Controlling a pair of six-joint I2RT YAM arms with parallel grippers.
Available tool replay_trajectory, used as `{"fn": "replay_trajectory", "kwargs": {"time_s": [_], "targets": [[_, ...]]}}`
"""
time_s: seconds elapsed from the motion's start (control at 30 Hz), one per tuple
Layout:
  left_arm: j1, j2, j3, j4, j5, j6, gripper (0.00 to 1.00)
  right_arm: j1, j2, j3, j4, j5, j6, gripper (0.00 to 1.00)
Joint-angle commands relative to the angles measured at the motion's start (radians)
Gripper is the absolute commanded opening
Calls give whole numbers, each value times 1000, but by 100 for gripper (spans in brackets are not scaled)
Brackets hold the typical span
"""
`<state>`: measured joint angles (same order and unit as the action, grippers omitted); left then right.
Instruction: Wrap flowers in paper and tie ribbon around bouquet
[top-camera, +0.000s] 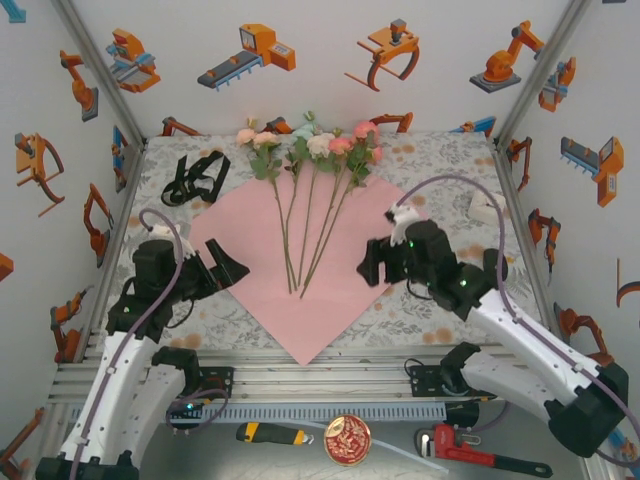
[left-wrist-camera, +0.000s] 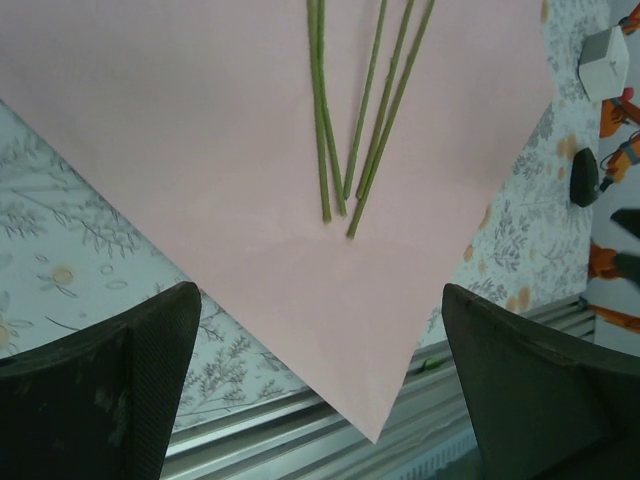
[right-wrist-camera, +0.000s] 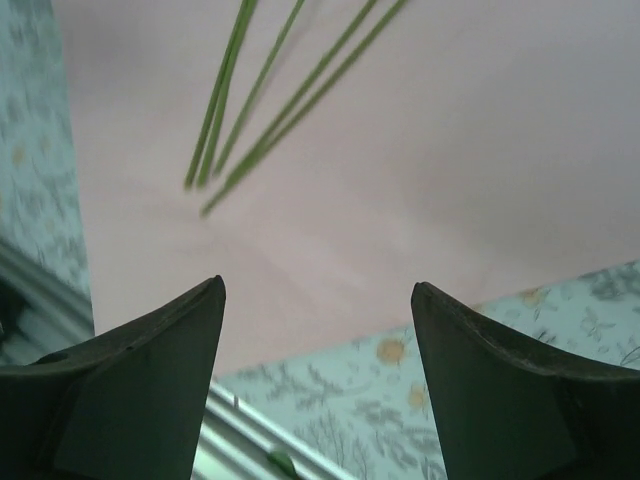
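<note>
The step in hand looks like the start of the wrap. The large thin rectangular paper sheet (top-camera: 300, 310) lies flat on the grey floral-patterned tablecloth (top-camera: 440, 165), pale pink face up. It is turned like a diamond, one corner towards the arms, and no edge is folded yet.

On it lie the artificial long green-stemmed flowers (top-camera: 318, 146). Their long axis runs near to far: the pink, cream and pale blue blooms point away from the arms, out past the sheet's far corner. The cut stem ends draw together around the sheet's middle, pointing at its near corner.

The left gripper (top-camera: 222, 268) sits at the sheet's left corner with its jaws wide apart and nothing between them. The right gripper (top-camera: 375, 262) hovers over the right edge, jaws likewise parted and empty.

The next move probably calls for pinching one side corner (thin paper, so a low, shallow grip) and carrying it across the stems without rolling them. The narrow black fabric ribbon (top-camera: 192, 178) lies bunched at the far left, right beside the sheet.
</note>
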<state>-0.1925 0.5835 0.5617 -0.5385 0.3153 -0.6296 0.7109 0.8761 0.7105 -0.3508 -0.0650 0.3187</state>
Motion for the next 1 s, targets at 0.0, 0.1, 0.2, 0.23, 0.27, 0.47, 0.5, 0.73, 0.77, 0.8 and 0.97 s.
{"fn": "replay_trajectory", "kwargs": {"time_s": [0.0, 0.1, 0.2, 0.23, 0.27, 0.47, 0.5, 0.73, 0.77, 0.8, 0.97], "targets": [[-18, -63, -90, -11, 29, -178, 99, 123, -53, -74, -5, 35, -194, 69], [-37, -114, -161, -17, 11, -226, 100, 258, -37, -129, 70, 82, -377, 70], [-66, -136, -207, -20, -15, -264, 100, 336, 37, -148, 101, 32, -622, 72], [-81, -134, -220, -17, -29, -279, 99, 351, 72, -157, 114, 15, -698, 72], [-97, -127, -230, -7, -43, -295, 98, 364, 113, -167, 141, 26, -754, 72], [-181, -18, -243, 81, -78, -332, 97, 376, 321, -156, 196, -44, -950, 75], [-187, 6, -240, 96, -80, -328, 97, 377, 343, -158, 214, -51, -952, 74], [-205, 206, -223, 224, -101, -304, 96, 378, 457, -186, 385, -26, -974, 74], [-209, 237, -221, 251, -101, -309, 95, 379, 469, -194, 410, -27, -977, 74], [-214, 271, -220, 285, -101, -314, 95, 379, 480, -200, 437, -28, -981, 74], [-262, 383, -197, 382, -131, -334, 94, 374, 512, -214, 543, -25, -984, 75]]}}
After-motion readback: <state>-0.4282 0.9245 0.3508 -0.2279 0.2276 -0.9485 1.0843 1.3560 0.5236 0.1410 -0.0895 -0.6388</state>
